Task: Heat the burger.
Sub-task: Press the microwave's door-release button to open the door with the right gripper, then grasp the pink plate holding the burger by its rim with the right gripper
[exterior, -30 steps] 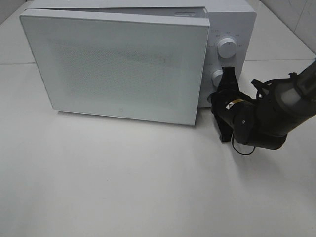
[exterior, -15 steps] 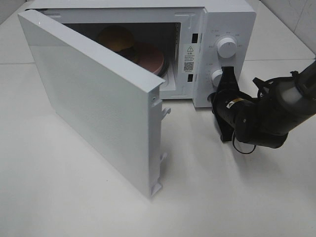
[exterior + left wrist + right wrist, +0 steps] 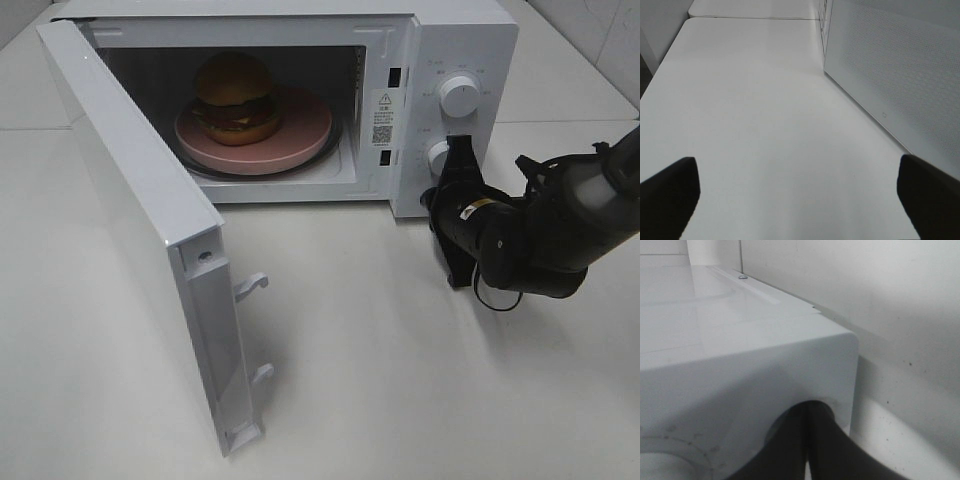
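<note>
I see the burger (image 3: 236, 98) on the pink plate (image 3: 300, 140) inside the microwave (image 3: 470, 40), whose door (image 3: 140, 230) stands wide open. My right gripper (image 3: 456, 150) is pinched closed at the lower knob (image 3: 438, 155), and my left gripper (image 3: 800, 195) is spread wide and empty near the door. Turning the knob now would likely heat nothing, and a hard push on the door could shove the microwave.

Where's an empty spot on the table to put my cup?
The bare table between the open microwave door and the right gripper, and the strip left of the door. Crowded: inside the microwave, filled by the burger on its pink plate.
</note>
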Tool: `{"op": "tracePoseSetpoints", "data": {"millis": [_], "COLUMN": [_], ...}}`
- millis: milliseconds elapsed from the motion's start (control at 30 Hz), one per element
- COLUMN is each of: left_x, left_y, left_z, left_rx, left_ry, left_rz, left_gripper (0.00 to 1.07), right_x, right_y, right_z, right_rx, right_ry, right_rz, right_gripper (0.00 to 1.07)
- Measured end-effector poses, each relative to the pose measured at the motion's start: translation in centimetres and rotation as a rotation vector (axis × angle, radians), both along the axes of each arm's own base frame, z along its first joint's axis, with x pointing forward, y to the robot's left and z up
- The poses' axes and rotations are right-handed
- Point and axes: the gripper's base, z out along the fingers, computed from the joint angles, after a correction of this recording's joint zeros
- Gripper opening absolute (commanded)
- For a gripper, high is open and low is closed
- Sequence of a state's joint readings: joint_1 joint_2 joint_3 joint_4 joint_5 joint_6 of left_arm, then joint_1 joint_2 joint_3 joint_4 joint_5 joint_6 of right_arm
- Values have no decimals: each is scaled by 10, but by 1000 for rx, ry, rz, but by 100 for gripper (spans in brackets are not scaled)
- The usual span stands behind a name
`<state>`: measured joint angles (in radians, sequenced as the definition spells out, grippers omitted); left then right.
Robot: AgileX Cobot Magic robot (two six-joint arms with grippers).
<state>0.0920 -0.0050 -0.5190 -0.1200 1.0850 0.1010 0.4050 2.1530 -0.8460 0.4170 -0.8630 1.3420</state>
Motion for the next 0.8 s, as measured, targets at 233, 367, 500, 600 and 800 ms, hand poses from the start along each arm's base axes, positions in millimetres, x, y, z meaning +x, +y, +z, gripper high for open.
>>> {"op": "tracePoseSetpoints", "data": {"millis": [233,367,500,600,800], "left_x": [0,0,0,0,0], "left_y": [0,0,0,0,0], "left_z": [0,0,0,0,0], "left_rx": [0,0,0,0,0], "left_ry": [0,0,0,0,0], "left_rz": [0,0,0,0,0], "left_gripper": [100,100,100,100,100], "right_x": [-4,-8,-17,-22,-30], "right_y": [-4,-5,-9,-15,-25], "right_z": [3,6,12,19,28], "right_rx": [-3,-16,-2,30,68], "right_ry": [-17,-33,-23,-42,-74], "right_rz": [21,52,62,33,-1], "right_gripper": [0,0,0,0,0]}}
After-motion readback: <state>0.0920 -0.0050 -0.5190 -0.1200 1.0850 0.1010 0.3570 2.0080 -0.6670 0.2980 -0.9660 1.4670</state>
